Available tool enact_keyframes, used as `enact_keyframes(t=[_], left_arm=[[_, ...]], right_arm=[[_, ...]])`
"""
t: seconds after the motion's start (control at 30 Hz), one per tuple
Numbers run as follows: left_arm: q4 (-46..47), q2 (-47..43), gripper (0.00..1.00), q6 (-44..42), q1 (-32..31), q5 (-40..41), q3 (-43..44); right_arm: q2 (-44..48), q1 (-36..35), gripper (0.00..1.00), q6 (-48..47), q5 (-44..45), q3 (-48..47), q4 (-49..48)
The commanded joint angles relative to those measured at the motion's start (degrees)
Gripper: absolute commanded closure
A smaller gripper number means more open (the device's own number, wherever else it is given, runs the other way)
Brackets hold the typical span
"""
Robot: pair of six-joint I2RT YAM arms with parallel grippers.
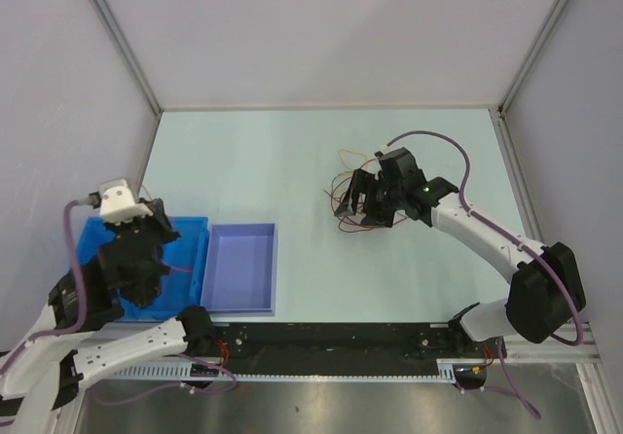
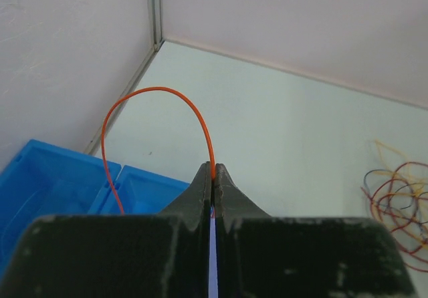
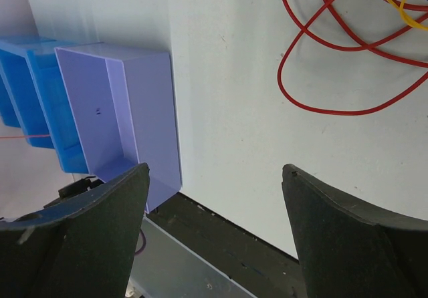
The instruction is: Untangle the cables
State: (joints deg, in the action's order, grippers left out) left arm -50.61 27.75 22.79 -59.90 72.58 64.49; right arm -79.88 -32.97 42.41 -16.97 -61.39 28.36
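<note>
A pale surface (image 1: 292,162) is walled in white. Above the blue bin (image 1: 190,235) the left hand (image 2: 212,171) is clenched; the right hand (image 3: 214,171) is held released over the tangled cables (image 2: 391,208), where several could be snagged together. The orange cable (image 2: 167,92) pinched at the left could be dropped outside the bin.

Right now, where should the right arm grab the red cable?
Take the red cable on its loop's wide outer arc, from straight above, jaws across the wire: that stretch lies flat and alone on the table, clear of the crossings.

No writing, label, brand or number can be read; any fine print seems too small to tell.
</note>
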Motion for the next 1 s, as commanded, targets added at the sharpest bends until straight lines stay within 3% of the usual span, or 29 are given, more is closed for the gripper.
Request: enact_keyframes(t=[0.0, 0.1, 0.13, 0.23, 0.33, 0.73, 0.97], left_arm=[[-4.06, 7.93, 1.0, 2.0, 1.53, -2.35, 1.42], [1.03, 11.44, 1.0, -8.94, 13.1, -16.79, 0.47], [2.08, 12.93, 1.0, -10.73, 24.1, -29.99, 0.38], [-0.1, 15.32, 1.0, -9.08, 39.97, -37.75, 1.52], [3.23, 10.6, 1.0, -6.79, 46.95, -41.28, -0.06], [1.13, 9.16, 1.0, -0.64, 59.01, -49.71, -9.55], [0.24, 12.41, 0.98, -0.99, 64.55, -54.72, -9.03]], right_arm=[[-1.16, -0.69, 0.15, -0.31, -0.69, -0.05, -2.17], [-1.33, -1.04, 0.15, -0.4, -0.78, -0.05, -2.43], [-1.25, -1.04, 0.16, -0.49, -0.78, -0.05, -2.34], [-1.16, -1.04, 0.16, -0.84, -0.96, -0.05, -1.91], [-0.81, -0.87, 0.16, -1.19, -0.78, -0.05, -1.29], [0.25, -0.95, 0.16, -2.86, 0.35, -0.05, 1.43], [0.51, -1.22, 0.15, -3.48, 1.68, -0.05, 2.67]])
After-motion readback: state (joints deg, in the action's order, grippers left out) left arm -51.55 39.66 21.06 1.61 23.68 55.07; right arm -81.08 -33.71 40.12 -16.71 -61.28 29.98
